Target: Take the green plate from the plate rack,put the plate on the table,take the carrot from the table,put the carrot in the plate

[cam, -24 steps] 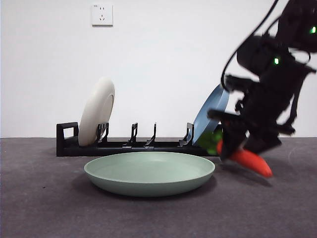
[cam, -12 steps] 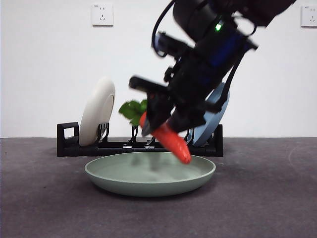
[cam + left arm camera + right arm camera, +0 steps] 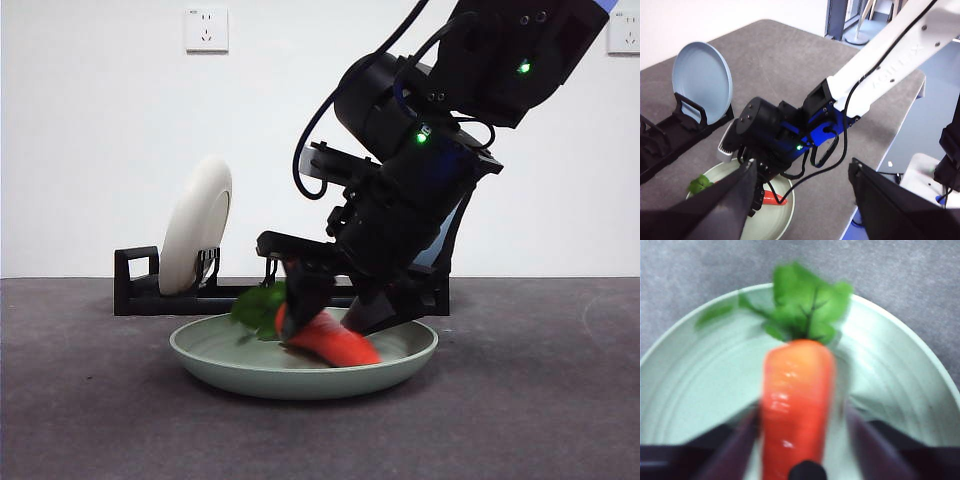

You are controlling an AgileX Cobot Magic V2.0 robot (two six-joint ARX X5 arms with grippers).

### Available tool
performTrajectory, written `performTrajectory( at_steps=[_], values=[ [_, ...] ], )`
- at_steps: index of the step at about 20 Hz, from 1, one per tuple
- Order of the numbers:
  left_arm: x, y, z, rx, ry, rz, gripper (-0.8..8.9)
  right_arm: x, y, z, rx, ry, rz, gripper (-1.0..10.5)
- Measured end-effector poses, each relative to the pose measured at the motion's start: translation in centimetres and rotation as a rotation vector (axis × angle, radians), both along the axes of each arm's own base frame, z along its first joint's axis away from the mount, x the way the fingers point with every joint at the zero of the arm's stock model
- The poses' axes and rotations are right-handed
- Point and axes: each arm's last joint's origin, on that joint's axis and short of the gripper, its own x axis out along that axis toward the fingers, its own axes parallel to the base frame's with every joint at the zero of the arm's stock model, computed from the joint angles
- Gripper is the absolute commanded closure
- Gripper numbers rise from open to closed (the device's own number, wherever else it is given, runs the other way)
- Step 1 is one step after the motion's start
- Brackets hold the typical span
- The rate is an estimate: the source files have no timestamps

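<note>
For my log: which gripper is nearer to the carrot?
Right. The right gripper has the carrot between its jaws, over the green plate; the left gripper waits high above.

There were three plates: one green plate (image 3: 300, 375), one cream-white plate (image 3: 195, 238), one blue plate (image 3: 702, 81). One carrot (image 3: 325, 340), one plate rack (image 3: 140, 290) and two grippers were counted.

The right gripper (image 3: 330, 315), which a second ago holds the carrot (image 3: 325, 338) beside the green plate (image 3: 400, 352), out past its rim, and half a second ago carries it above the plate, is now down inside the plate. The carrot lies low over the plate's floor, leaves toward the plate's rim.
</note>
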Motion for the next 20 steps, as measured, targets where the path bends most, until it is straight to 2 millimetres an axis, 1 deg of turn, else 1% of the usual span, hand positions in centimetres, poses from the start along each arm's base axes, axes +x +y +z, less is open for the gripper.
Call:
performTrajectory(
  at_steps=[3,5,6,8,10,12,13,14,15,17,20],
  values=[
    [0.0,0.0,-0.1,0.008,0.002,0.005,4.99,0.0,0.0,0.4,0.013,-0.007,-0.006,4.3],
    [0.0,0.1,-0.1,0.014,-0.001,0.019,4.99,-0.2,-0.2,1.7,0.038,-0.029,-0.011,4.3],
    [0.0,0.1,-0.2,0.024,0.004,0.021,4.99,-0.4,-0.3,2.6,0.051,-0.041,-0.013,4.4],
    [0.0,0.2,-0.5,0.053,0.019,0.022,4.99,-1.1,-1.0,5.1,0.074,-0.063,-0.016,4.4],
    [-0.1,0.3,-0.7,0.075,0.031,0.022,4.99,-2.4,-2.0,8.1,0.099,-0.088,-0.016,4.4],
    [-0.1,0.3,-0.8,0.085,0.036,0.022,4.99,-4.3,-3.6,11.2,0.111,-0.098,-0.014,4.4],
    [-0.1,0.3,-0.9,0.092,0.040,0.022,4.99,-5.7,-4.7,12.8,0.110,-0.095,-0.013,4.4],
    [-0.1,0.4,-0.9,0.098,0.043,0.022,4.99,-7.0,-5.8,14.0,0.107,-0.077,-0.003,4.4],
    [-0.1,0.4,-1.0,0.104,0.046,0.022,4.99,-8.7,-7.2,15.1,0.094,-0.046,0.007,4.5],
    [-0.2,0.4,-1.1,0.118,0.054,0.022,4.99,-12.0,-9.8,16.5,0.056,0.025,0.021,4.5],
    [-0.2,0.6,-1.4,0.144,0.068,0.022,4.99,-16.3,-13.4,17.7,0.016,0.105,0.036,4.5]
  ],
)
